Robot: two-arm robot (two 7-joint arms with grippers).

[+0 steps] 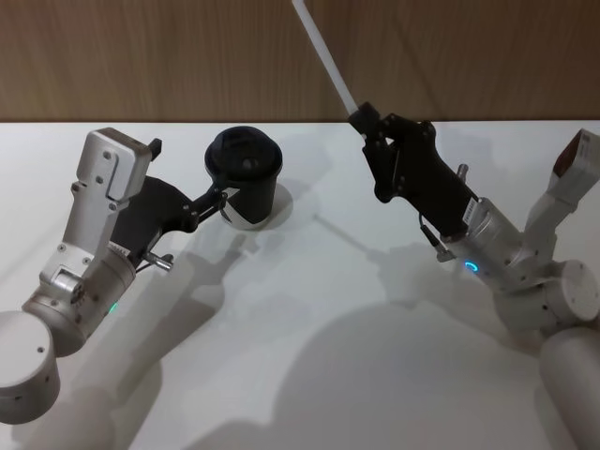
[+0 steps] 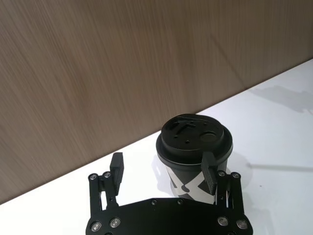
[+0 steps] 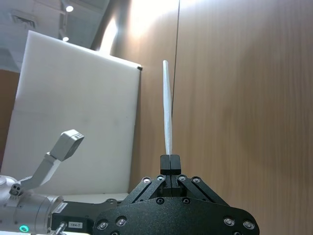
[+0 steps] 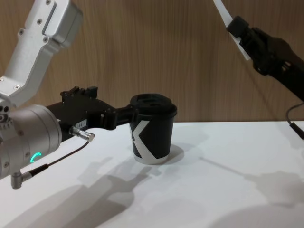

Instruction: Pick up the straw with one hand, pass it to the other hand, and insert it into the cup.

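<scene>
You are at the insertion step, as I judge it: the straw (image 1: 326, 58) is off the surface (image 1: 309, 366) and in the right gripper (image 1: 362, 118), held high at about one o'clock in the head view, while the cup (image 1: 248, 178) stands upright on the surface at about eleven o'clock; the straw is not yet in it. The right jaws are closed flat on the straw near one end, as the right wrist view makes plain; the long free part runs out from them toward eleven o'clock and off the top edge of the head view, and in the chest view just a short stub shows below the grip; so the long end points away from the cup, which sits toward nine o'clock from that gripper and well apart from it. Your next move calls for turning the wrist so one end of the straw points down, carrying it over the lid (image 2: 195, 137), and lining the tip up with the small round spot (image 2: 208, 137) that looks to be the opening; a thin tube held at one end may wander at the tip, so go slowly. The left gripper (image 2: 163, 169) is at the cup's nine o'clock side, its jaws spread wide and holding nothing; one finger (image 2: 209, 171) lies across the cup's wall just under the lid, the other stands clear beside it; whether the near one actually touches the cup I cannot tell.
</scene>
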